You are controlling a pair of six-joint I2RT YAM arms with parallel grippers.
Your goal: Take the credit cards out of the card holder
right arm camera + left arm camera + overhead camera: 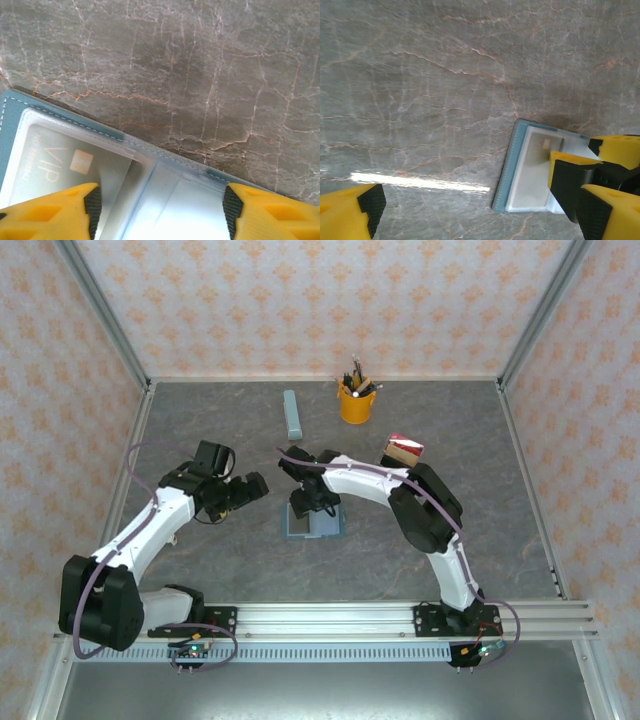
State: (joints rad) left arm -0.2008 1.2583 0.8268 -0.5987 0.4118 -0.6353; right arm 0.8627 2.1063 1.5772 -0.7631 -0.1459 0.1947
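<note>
A: Notes taken from the near side of the bench. Where is the card holder [322,527]?
B: It lies open and flat on the grey marbled table [480,530], about mid-table, between the two arms. Teal border, clear pocket windows facing up.
A: State of the right gripper [160,210]?
B: Directly above the holder, jaws apart. The clear pockets lie in the gap between its yellow fingers [60,207], and nothing is clamped. I cannot tell whether the tips touch the plastic.
A: Anything in the pockets?
B: One card, the VIP card [55,167]. It is pale with a small chip square and sits inside the left-hand window in the right wrist view. The window next to it is glossy, and I cannot make out its contents.
A: And the left gripper [258,486]?
B: Jaws spread wide, holding nothing. It hangs over bare table just beside the holder's left edge, pointed toward it and not touching it.
A: Cards outside the holder?
B: A small stack of credit cards [403,451] sits on the table beside the right arm, on the far-right side of the holder and apart from it. Red, tan and dark colours show.
A: Other items?
B: A yellow pen cup [356,405] with pens stands near the far edge. A pale blue-grey bar [292,415] lies flat just left of it. Both are well apart from the grippers
</note>
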